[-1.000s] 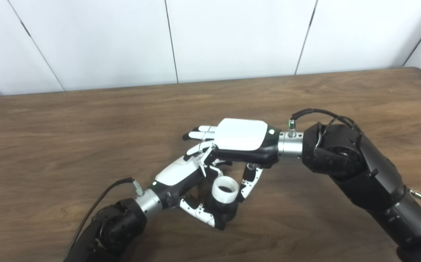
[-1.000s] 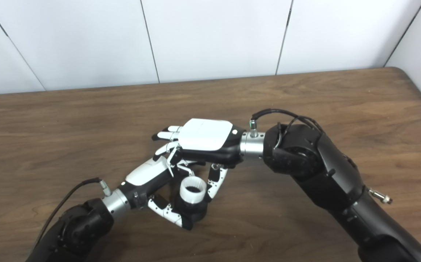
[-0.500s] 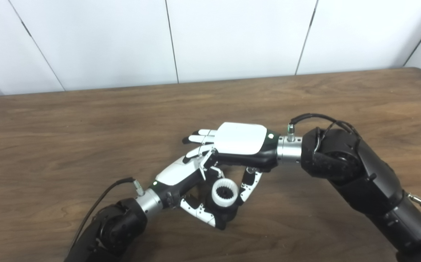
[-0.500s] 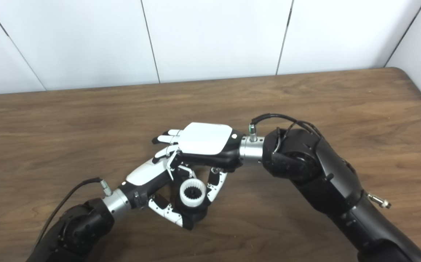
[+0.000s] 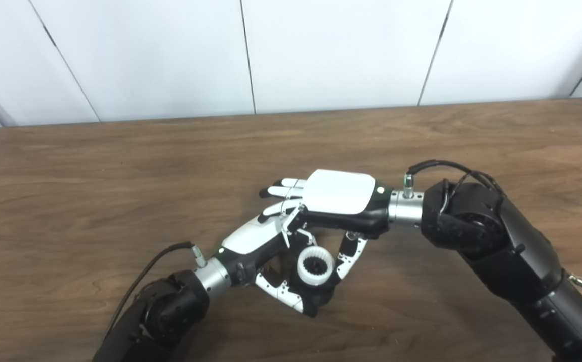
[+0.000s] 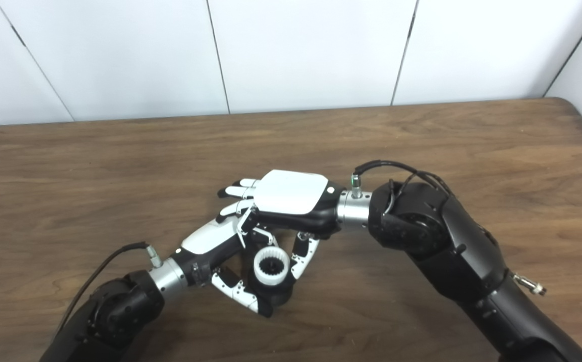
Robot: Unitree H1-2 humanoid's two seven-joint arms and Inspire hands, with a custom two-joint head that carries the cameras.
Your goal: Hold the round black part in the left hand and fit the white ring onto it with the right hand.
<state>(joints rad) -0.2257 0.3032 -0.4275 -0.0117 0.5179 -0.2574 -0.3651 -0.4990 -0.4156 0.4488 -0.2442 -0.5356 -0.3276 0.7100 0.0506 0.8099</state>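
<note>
White panelled wall (image 5: 331, 50), brown wooden table (image 5: 94, 166), left robot hand (image 5: 265, 251) gripping round black part (image 5: 321, 294)

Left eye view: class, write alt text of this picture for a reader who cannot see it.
Over a brown wooden table, the robot's left hand holds a round black part with a toothed white ring on top. The right hand reaches in palm down above it, its thumb beside the ring. White wall panels stand behind.
</note>
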